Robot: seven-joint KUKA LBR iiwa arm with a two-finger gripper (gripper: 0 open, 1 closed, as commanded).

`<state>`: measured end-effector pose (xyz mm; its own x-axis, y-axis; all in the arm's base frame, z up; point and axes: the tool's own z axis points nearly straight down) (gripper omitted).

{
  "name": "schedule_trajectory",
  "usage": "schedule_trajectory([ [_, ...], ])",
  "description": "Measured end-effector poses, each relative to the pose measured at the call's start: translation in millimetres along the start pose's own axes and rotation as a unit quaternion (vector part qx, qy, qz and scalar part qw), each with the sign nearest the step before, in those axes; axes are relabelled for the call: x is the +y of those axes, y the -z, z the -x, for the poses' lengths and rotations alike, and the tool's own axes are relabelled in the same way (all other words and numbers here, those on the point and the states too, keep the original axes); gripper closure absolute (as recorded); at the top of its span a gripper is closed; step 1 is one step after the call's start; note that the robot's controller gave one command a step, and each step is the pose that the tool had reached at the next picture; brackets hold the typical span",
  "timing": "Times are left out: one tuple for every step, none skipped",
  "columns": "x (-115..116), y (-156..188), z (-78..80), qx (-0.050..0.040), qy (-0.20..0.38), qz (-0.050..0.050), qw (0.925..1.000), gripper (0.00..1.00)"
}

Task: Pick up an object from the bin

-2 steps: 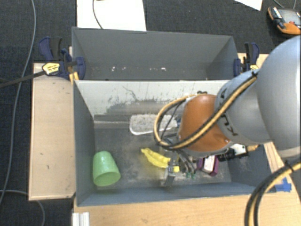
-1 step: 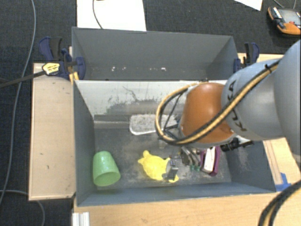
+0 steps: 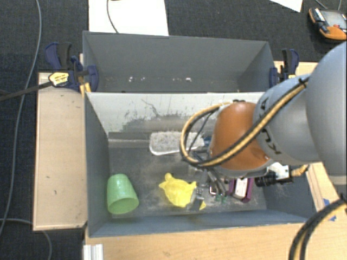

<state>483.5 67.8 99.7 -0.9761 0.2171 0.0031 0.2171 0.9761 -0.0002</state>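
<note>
1. Yellow crumpled thing (image 3: 176,191), soft-looking and irregular in outline, lies on the floor of the bin (image 3: 97,161) at about 6 o'clock, close to the near wall
2. The gripper (image 3: 206,194) is low inside the bin, right at the 3 o'clock side of the yellow crumpled thing; the two look close enough to touch, but contact cannot be made out for sure
3. Whether the gripper is parted or closed I cannot tell, because dark wrist parts and wires crowd around it; nothing can be seen clamped in it
4. The arm comes in from 3 o'clock, and its orange cover (image 3: 238,137) sits above the gripper, with a black-and-yellow cable (image 3: 187,140) looping out from it toward 9 o'clock
5. A green cup (image 3: 122,194) lies at about 8 o'clock on the floor, its wider end toward 6 o'clock, well apart from the yellow crumpled thing
6. A white speckled oblong object (image 3: 165,141) lies near the middle of the floor, at 12 o'clock from the yellow crumpled thing, with its 3 o'clock end passing under the cable loop
7. A purple object (image 3: 241,188) sits at about 4 o'clock on the floor, just beside the gripper and partly covered by the arm
8. A small yellow bit (image 3: 201,204) shows at 6 o'clock of the gripper; whether it belongs to the yellow crumpled thing cannot be told
</note>
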Motion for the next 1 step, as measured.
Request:
schedule_trajectory([
  [20.7, -29.5, -3.0, -0.0063, -0.038, 0.002, 0.9993, 0.0],
])
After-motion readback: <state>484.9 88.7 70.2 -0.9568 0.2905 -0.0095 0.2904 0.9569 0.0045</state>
